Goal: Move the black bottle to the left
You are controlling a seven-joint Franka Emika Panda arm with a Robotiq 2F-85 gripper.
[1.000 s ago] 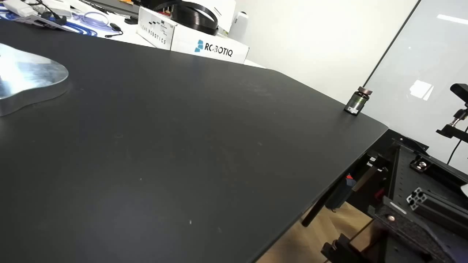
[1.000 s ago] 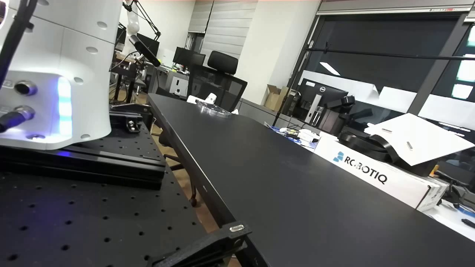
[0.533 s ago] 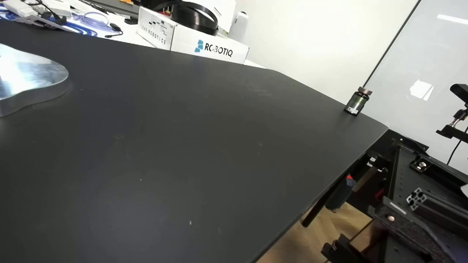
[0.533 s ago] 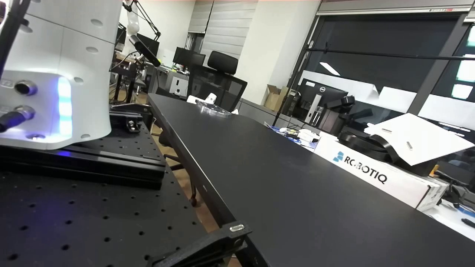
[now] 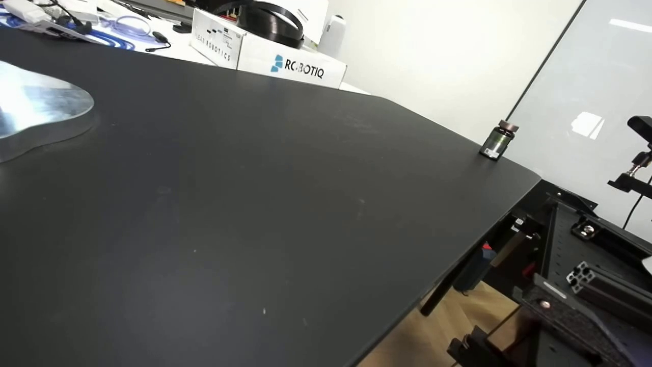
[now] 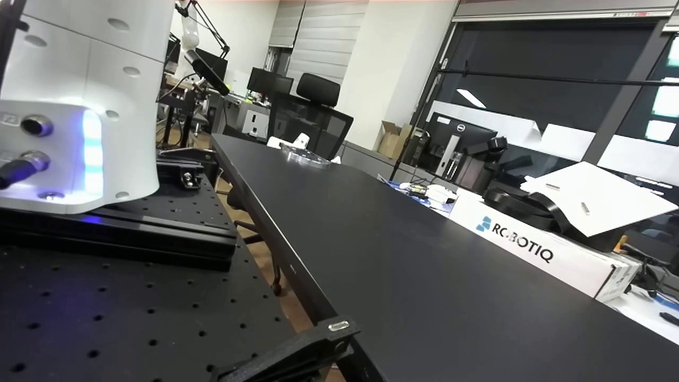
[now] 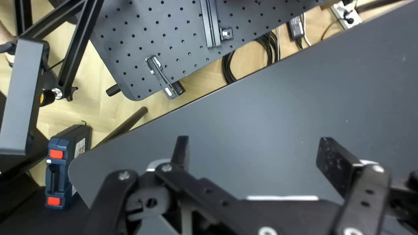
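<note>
The black bottle (image 5: 497,141) is small and dark, with a greenish-silver sheen, a brown cap and a small white label. It stands on the dark table (image 5: 265,193) near its far right corner in an exterior view. It does not show in the wrist view or in the exterior view with the arm's base. My gripper (image 7: 254,140) shows only in the wrist view, with its fingers (image 7: 334,163) wide apart. Nothing is between them, and the bare table surface (image 7: 254,114) lies beyond them.
A clear shiny plate-like object (image 5: 43,104) lies on the table; it also shows in an exterior view (image 6: 305,156). A white Robotiq box (image 5: 293,66) stands behind the table. The white robot base (image 6: 106,132) sits on a perforated plate (image 6: 148,307) beside the table edge.
In an exterior view, the black cable and the upper part of the robot base have turned slightly to the left. The bottle has not moved.
</note>
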